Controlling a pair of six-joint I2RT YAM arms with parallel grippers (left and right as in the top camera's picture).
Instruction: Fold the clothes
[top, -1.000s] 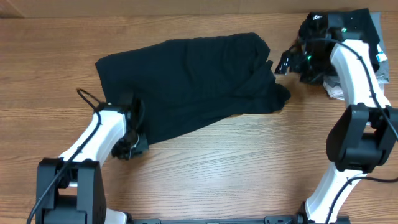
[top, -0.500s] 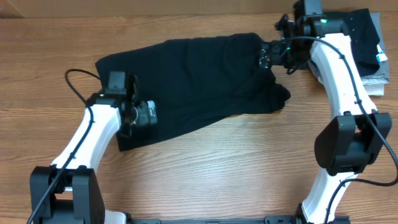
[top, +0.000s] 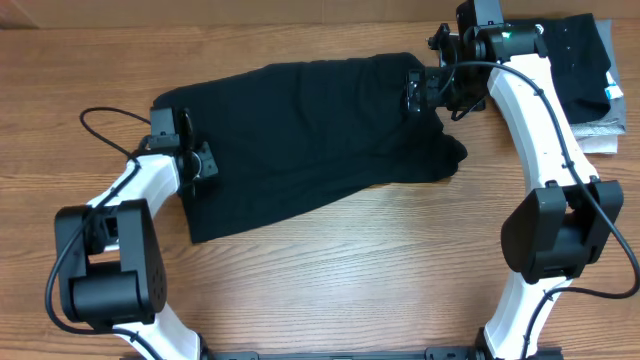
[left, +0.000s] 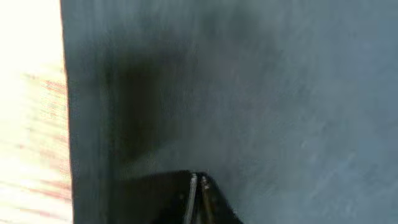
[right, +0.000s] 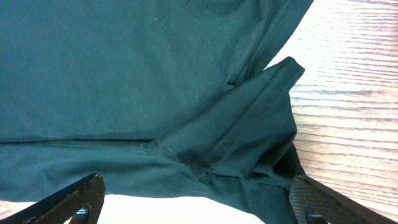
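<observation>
The black T-shirt (top: 300, 140) lies spread and slightly rumpled on the wooden table, with one sleeve (top: 445, 150) bunched at its right side. My left gripper (top: 203, 162) is at the shirt's left edge. In the left wrist view its fingers (left: 198, 186) are shut together just over the black fabric (left: 280, 93); whether they pinch it does not show. My right gripper (top: 413, 92) hovers at the shirt's top right corner. In the right wrist view it is wide open (right: 199, 205) above the folded-over sleeve (right: 249, 124), holding nothing.
A stack of folded garments (top: 585, 60), black on top of grey and white pieces, sits at the far right corner behind the right arm. The left arm's cable (top: 100, 115) loops over the table to the left of the shirt. Bare wood lies in front of the shirt.
My left gripper has moved from the shirt's lower left corner up along its left edge. My right gripper has moved left from the folded stack to the shirt's top right corner.
</observation>
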